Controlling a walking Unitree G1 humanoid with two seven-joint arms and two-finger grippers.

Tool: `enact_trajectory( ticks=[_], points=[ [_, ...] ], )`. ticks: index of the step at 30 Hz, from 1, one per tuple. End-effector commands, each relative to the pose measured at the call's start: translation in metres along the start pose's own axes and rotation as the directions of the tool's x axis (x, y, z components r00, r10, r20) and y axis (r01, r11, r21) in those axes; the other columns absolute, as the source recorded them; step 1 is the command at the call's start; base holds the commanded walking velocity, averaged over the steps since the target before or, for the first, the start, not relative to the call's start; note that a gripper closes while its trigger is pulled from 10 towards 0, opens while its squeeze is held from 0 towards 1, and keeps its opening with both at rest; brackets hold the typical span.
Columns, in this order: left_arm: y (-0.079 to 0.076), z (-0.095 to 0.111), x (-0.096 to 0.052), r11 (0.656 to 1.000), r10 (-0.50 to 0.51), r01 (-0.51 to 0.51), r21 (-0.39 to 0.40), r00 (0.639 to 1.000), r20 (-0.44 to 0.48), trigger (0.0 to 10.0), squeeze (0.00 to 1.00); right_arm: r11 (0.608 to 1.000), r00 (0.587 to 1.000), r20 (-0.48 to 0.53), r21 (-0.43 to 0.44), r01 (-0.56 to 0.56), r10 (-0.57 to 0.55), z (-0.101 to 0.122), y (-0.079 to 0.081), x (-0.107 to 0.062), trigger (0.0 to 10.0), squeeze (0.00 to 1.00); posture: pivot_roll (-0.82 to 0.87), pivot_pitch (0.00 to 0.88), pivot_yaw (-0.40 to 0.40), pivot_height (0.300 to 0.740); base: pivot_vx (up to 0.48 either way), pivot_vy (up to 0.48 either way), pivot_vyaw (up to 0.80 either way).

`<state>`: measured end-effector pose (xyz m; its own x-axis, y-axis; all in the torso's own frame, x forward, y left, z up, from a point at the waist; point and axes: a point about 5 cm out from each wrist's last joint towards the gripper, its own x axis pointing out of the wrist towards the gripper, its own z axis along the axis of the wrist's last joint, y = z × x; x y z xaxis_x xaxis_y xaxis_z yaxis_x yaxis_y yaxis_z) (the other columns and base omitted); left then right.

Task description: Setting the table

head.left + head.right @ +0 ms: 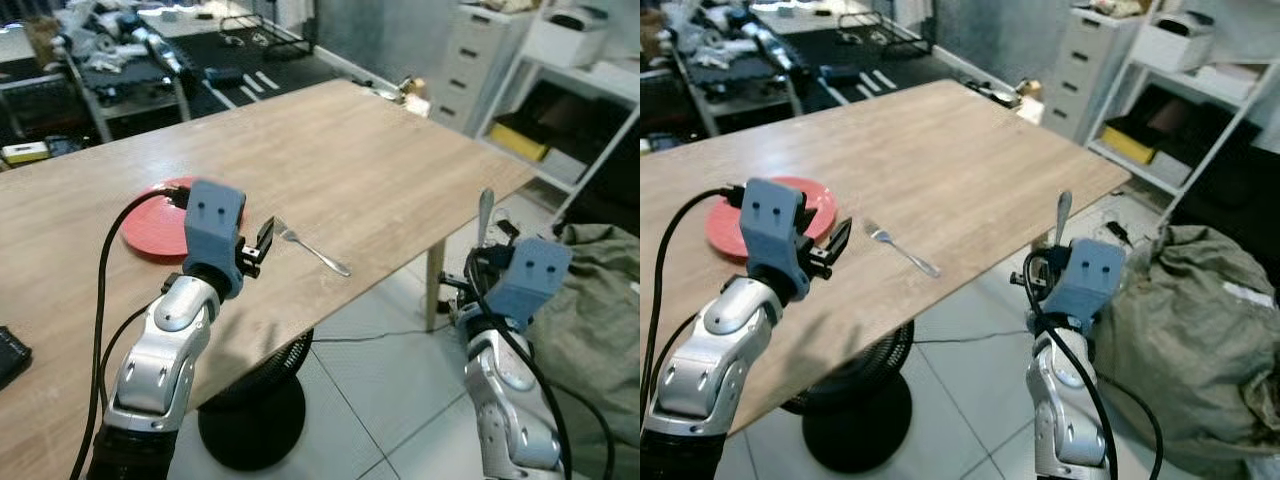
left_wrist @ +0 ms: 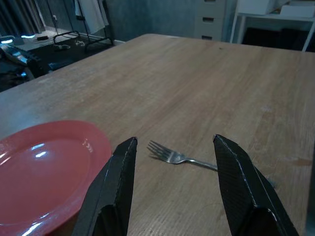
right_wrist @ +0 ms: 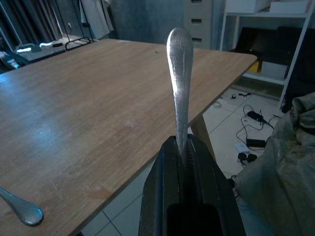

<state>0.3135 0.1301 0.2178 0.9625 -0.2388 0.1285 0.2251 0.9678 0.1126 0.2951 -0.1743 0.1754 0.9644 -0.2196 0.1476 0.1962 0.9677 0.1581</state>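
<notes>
On the wooden table point(image 1: 330, 150) a fork point(image 1: 312, 247) lies flat near the front edge, tines toward the red plate point(image 1: 150, 235), handle running away to the robot's right and ending close to the table's edge. The plate sits just beside the tines, not touching them.

The left gripper point(image 2: 174, 187) hovers low over the table between plate and fork, its two black fingers point(image 2: 118, 182) spread wide and holding nothing; in the left wrist view the fork's tines show in the gap between them.

The right gripper point(image 3: 184, 162) is out past the table's front edge, over the tiled floor point(image 1: 380, 400), fingers clamped on a silver utensil handle point(image 3: 180, 73). That handle stands nearly upright, rounded end up; what its lower end is cannot be told.

Bare wood stretches wide beyond the fork toward the far edge. Off the right edge a green sack point(image 1: 1200, 310) lies on the floor, with white shelves point(image 1: 590, 110) behind, and a black fan base point(image 1: 255, 410) sits under the table.
</notes>
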Motion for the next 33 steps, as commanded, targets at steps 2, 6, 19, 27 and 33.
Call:
enact_trajectory(
  ticks=[2,6,19,27,33],
  points=[
    [0.0027,-0.0063,-0.0009,1.000,0.011,-0.011,0.005,1.000,-0.022,10.0,0.00,1.000,1.000,-0.009,0.006,-0.005,0.005,-0.0026,0.0019,-0.0004,10.0,0.00,-0.03,0.064,0.054,0.740,0.000,0.000,-0.80],
    [0.0028,-0.0064,-0.0009,1.000,0.010,-0.010,0.006,1.000,-0.023,10.0,0.00,1.000,1.000,-0.008,0.006,-0.005,0.005,-0.0025,0.0021,-0.0002,10.0,0.00,-0.03,0.063,0.054,0.740,0.000,0.000,0.00],
    [0.0030,-0.0060,-0.0004,1.000,0.007,-0.007,0.004,1.000,-0.020,10.0,0.00,1.000,1.000,-0.008,0.004,-0.005,0.005,-0.0028,0.0025,-0.0001,10.0,0.00,-0.04,0.063,0.055,0.740,0.000,0.000,-0.25],
    [0.0020,-0.0062,-0.0007,1.000,0.009,-0.009,0.001,1.000,-0.021,10.0,0.00,1.000,1.000,-0.013,0.001,-0.005,0.005,-0.0031,0.0016,-0.0005,10.0,0.00,-0.04,0.065,0.051,0.740,0.000,0.000,-0.70],
    [0.0019,-0.0066,-0.0008,1.000,0.010,-0.010,-0.001,1.000,-0.021,10.0,0.00,1.000,1.000,-0.013,-0.002,-0.006,0.006,-0.0031,0.0013,-0.0003,10.0,0.00,-0.04,0.066,0.049,0.740,0.000,0.000,0.00]
  ],
)
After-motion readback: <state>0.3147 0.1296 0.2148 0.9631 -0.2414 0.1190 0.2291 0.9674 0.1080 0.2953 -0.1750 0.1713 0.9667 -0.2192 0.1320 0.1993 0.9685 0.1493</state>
